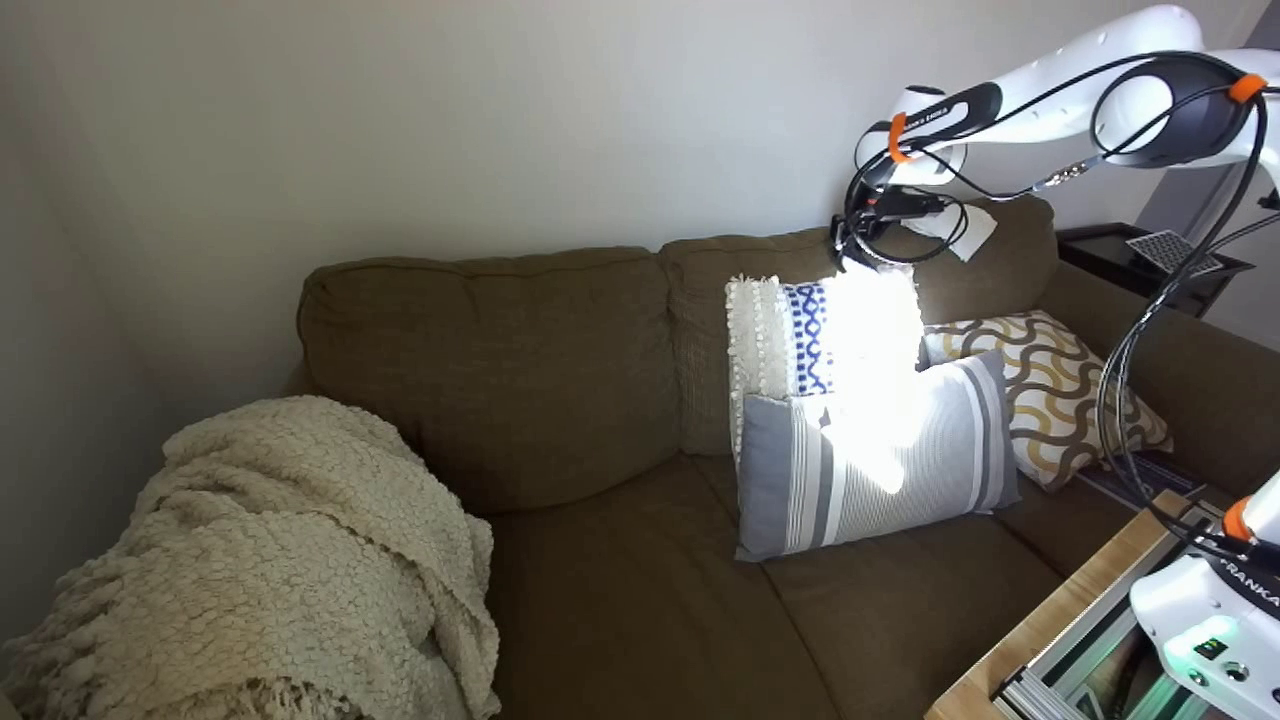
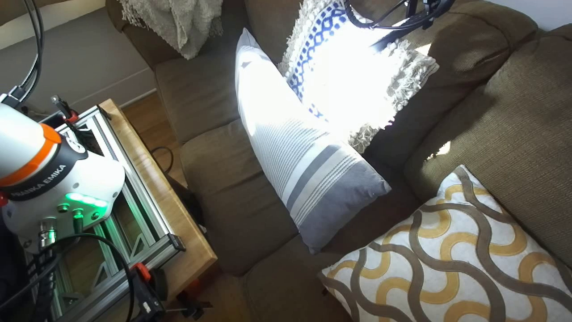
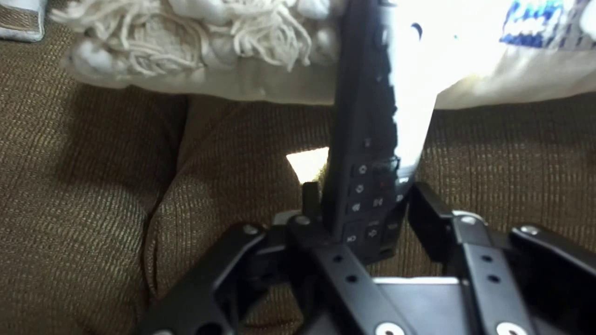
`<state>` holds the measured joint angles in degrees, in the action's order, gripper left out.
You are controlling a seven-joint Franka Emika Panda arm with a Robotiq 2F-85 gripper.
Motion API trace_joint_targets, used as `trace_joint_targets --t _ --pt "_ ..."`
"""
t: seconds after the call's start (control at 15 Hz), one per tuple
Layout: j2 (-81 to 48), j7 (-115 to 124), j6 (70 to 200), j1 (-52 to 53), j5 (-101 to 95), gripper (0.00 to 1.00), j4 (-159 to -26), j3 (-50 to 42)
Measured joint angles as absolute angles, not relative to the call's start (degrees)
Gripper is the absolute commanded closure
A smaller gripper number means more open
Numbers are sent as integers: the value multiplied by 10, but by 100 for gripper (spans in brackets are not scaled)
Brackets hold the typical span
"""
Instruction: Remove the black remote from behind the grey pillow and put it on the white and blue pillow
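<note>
The black remote (image 3: 368,153) is between the fingers of my gripper (image 3: 365,200) in the wrist view, both fingers against its sides. It sits tilted, its far end reaching over the white and blue pillow (image 3: 274,83). In an exterior view the remote (image 2: 393,36) slants down from my gripper (image 2: 422,18) to the glaring white and blue pillow (image 2: 348,89); whether its tip touches is unclear. In an exterior view my gripper (image 1: 855,250) is at the top edge of that pillow (image 1: 765,340). The grey pillow (image 1: 900,480) stands in front of it, also in an exterior view (image 2: 290,152).
A brown sofa backrest (image 1: 500,370) is behind the pillows. A wavy-pattern pillow (image 1: 1060,390) lies beside the grey pillow, also in an exterior view (image 2: 447,250). A cream blanket (image 1: 290,560) covers the far sofa end. The robot base stands on a wooden table (image 2: 192,241).
</note>
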<state>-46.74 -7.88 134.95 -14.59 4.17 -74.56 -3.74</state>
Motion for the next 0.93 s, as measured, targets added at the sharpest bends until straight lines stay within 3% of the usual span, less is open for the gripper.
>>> trace_joint_targets --t 0.4,0.47,0.73,0.93 --pt "-504 -79 1358 -153 50 73 -695 -23" --pt "-509 -79 1359 -153 50 26 -689 -21" --pt "-520 -79 1360 -154 52 2 -671 -15" --pt "-515 -79 1354 -157 62 0 -669 -12"
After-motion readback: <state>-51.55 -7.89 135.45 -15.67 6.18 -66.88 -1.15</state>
